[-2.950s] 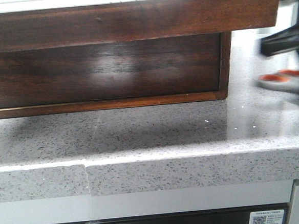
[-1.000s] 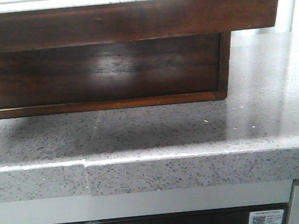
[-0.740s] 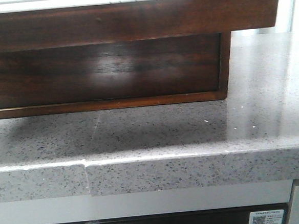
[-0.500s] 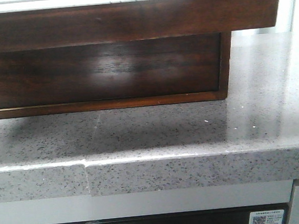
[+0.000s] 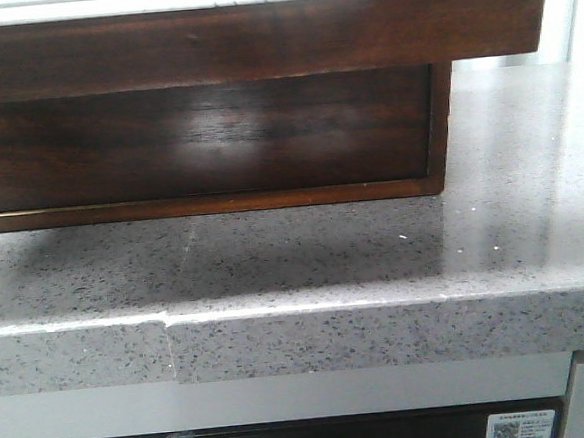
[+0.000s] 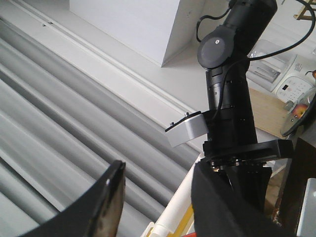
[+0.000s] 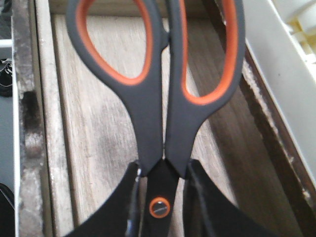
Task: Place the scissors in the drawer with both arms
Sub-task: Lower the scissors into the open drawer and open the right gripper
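Note:
In the right wrist view my right gripper is shut on the scissors, with the fingers on either side of the blades by the orange pivot dot. The grey, orange-lined handles point away from me over the drawer's pale wooden floor. In the front view the drawer's dark glossy front fills the top, with its finger notch at the upper right; neither gripper nor the scissors show there. My left gripper is open and empty, raised and facing grey wall slats, with the right arm beside it.
The wooden casing stands on a grey speckled counter whose front edge is near. A dark drawer wall runs beside the scissors, with a white plastic object beyond it. White appliances sit behind the right arm.
Earlier the right gripper and the scissors showed at the front view's right edge; they have left that view. Over the last second the front view has not changed.

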`<state>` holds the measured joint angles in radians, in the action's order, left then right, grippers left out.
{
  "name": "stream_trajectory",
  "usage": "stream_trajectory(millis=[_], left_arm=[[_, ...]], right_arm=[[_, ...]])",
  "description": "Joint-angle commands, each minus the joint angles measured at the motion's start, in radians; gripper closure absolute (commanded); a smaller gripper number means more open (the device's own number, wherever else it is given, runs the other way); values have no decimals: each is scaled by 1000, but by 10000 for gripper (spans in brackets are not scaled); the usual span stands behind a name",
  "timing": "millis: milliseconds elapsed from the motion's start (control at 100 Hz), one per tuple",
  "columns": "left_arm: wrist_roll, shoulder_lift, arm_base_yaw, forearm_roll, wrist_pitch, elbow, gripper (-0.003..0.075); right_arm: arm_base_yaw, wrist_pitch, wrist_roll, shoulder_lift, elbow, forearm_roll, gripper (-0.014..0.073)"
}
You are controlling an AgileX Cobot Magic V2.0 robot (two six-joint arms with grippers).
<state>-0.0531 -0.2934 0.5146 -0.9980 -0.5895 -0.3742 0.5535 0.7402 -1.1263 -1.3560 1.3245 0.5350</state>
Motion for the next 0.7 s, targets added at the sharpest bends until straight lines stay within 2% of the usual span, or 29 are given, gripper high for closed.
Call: stream_trajectory(millis=[0,100,340,690], left_arm=[[-17,-9,6,53,-20,-33,428],[-19,-9,6,53,-20,-33,428],[-18,-9,6,53,-20,-33,428],[-18,-9,6,53,-20,-33,427]], right_arm=[[3,-66,-7,22,34,22,662],[3,-68,-5,14,34,22,638],[3,-75,-2,1,34,20,437],[3,-75,-2,1,34,20,424]])
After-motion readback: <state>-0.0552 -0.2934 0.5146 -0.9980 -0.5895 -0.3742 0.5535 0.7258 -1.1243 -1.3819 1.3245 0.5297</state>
